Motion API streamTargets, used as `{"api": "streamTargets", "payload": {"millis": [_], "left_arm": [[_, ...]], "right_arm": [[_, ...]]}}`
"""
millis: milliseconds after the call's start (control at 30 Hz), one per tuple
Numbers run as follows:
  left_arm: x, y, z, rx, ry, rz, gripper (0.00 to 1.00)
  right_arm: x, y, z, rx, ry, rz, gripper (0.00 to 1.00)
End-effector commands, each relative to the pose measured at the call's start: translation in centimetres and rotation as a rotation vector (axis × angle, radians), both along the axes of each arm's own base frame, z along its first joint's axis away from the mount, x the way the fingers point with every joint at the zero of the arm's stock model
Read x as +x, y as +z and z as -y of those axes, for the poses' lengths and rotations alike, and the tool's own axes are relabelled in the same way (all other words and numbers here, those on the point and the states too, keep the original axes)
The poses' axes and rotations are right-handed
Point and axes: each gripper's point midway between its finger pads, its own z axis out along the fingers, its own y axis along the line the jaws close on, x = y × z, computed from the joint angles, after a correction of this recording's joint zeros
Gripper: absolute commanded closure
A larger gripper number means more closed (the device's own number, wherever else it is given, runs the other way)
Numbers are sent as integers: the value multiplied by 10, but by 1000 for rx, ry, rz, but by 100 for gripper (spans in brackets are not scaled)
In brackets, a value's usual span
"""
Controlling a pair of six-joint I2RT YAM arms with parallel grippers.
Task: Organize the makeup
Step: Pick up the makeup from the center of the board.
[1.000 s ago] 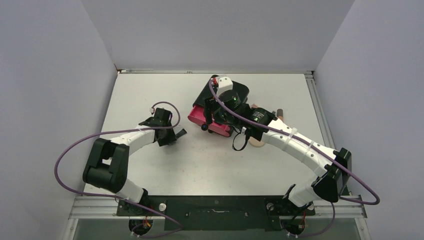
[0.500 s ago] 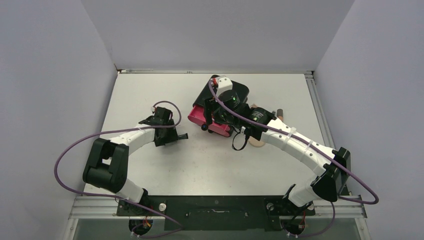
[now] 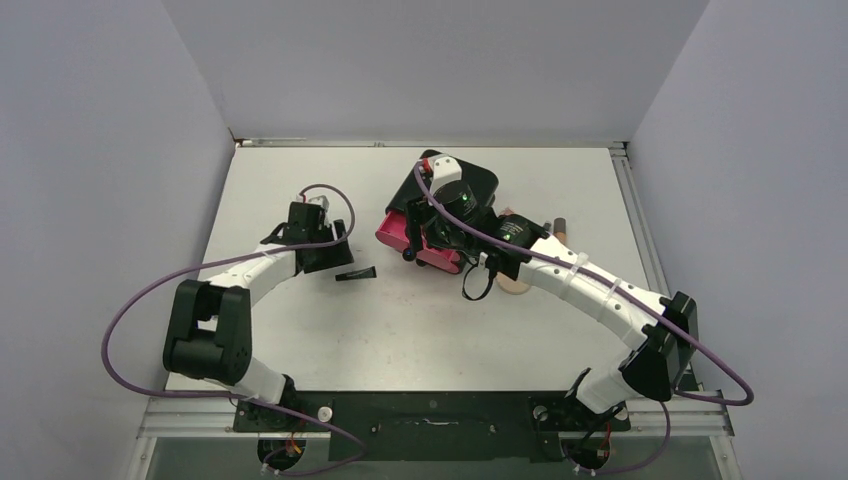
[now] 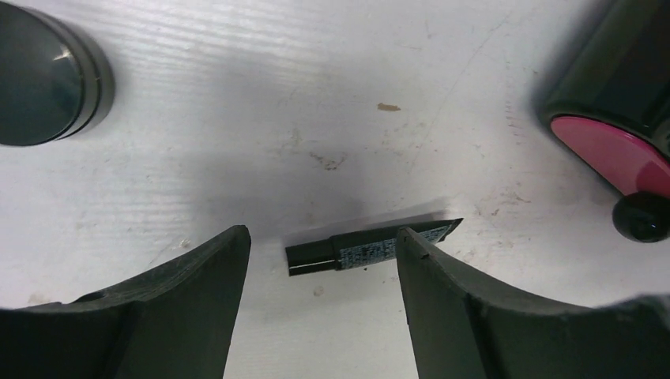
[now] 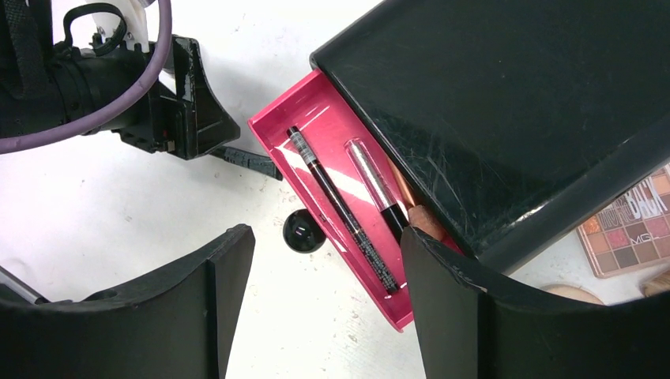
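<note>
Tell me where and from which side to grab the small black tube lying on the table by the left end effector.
Grip the black tube across its labelled middle, coming straight down from above. It lies flat on the table, so only its long sides are free. Its length runs finger to finger of the open left end effector, so probably turn the wrist first.

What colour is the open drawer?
The drawer is bright pink; the right wrist view shows it best.
</note>
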Motion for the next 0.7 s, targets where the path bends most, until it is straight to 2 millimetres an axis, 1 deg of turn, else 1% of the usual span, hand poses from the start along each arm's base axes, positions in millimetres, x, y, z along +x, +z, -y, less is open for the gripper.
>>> {"api": "streamTargets", "payload": {"millis": [0,67,167,300,433,600,667], "left_arm": [[19,17,27,-129,-153,150,35],[19,18,35,-169,-191,159,35],[16,11,43,-198,-246,132,35],[9,-3,44,-203,-258,62,36],[-1,-12,41,-195,-236,6,36],[-15,-16,41,-202,-227,-37,39],[-18,-18,38,-179,-214,-48,42]], "right_arm": [[7,14,2,30,-22,24,35],[8,15,3,37,-24,25,34],[8,16,3,39,-20,22,34],[7,15,4,34,-21,19,34],[7,16,5,33,-20,22,34],[7,16,6,30,-20,21,34],[7,15,6,29,-18,20,34]]}}
